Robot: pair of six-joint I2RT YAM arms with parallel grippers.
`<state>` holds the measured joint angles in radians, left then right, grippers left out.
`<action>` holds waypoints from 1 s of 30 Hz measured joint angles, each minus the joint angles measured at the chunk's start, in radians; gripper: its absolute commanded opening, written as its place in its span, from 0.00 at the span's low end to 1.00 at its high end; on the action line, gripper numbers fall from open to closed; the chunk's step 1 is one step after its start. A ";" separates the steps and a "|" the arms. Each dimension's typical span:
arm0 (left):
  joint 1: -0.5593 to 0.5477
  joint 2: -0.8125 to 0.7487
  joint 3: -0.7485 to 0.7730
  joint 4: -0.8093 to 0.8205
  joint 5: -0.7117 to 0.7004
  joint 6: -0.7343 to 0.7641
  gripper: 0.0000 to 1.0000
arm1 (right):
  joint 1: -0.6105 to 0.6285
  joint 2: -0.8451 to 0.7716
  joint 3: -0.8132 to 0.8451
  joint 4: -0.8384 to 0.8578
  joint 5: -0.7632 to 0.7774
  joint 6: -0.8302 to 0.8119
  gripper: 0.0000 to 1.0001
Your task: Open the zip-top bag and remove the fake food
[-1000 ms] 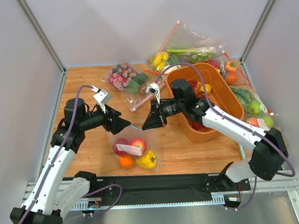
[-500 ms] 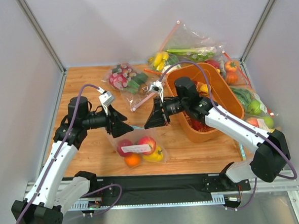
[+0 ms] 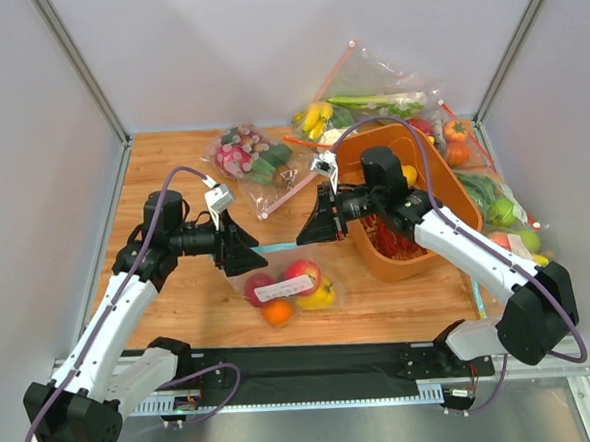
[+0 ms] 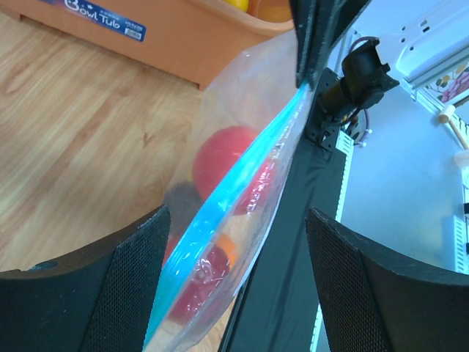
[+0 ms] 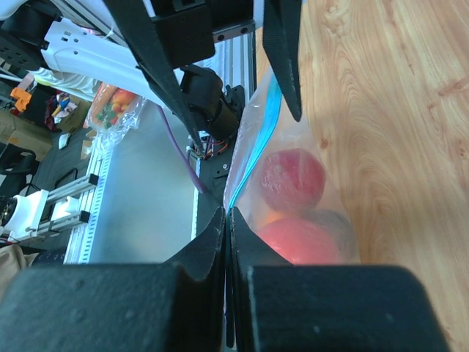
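At the middle of the wooden surface (image 3: 179, 288), seen from above, the clear soft plastic zip-top bag (image 3: 290, 263) is strung between the two arms. Its teal-blue zip strip (image 3: 276, 245) runs taut from the left fingers (image 3: 247, 251) to the right fingers (image 3: 309, 232). Inside lies the glossy plastic fake food (image 3: 303, 274): two round red pieces, an orange one and a yellow one, partly covered by a small white label (image 3: 281, 289). Whether the bag's bottom touches the surface cannot be told. Just right stands an oval orange plastic tub (image 3: 456, 193) holding a red toy and yellow pieces, half hidden by the right arm. Further clear bags of toy produce (image 3: 254, 151) lie along the back and right edges.

In the left wrist view, the left fingers are spread wide and the strip passes between them without touching either pad. Red and orange shapes show blurred through the plastic, and the strip's lower end is cut off by the frame.

In the right wrist view, the right fingers are pinched together on the bag's edge. Two red pieces show clearly and a dark one only dimly.
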<state>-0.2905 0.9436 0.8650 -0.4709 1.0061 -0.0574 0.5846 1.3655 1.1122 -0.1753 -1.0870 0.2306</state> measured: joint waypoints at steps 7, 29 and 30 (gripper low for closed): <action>-0.047 0.021 0.000 -0.021 -0.101 0.016 0.87 | 0.000 -0.027 -0.020 0.002 -0.016 0.001 0.00; -0.161 -0.035 0.018 -0.137 -0.183 0.040 0.00 | -0.009 -0.096 0.076 -0.244 0.151 -0.139 0.76; -0.162 -0.039 0.030 -0.150 -0.186 0.044 0.00 | -0.005 -0.103 0.095 -0.266 0.174 -0.157 0.76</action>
<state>-0.4526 0.9051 0.8951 -0.6209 0.8204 -0.0135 0.5797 1.2621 1.2076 -0.4408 -0.9131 0.0734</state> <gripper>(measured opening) 0.008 0.733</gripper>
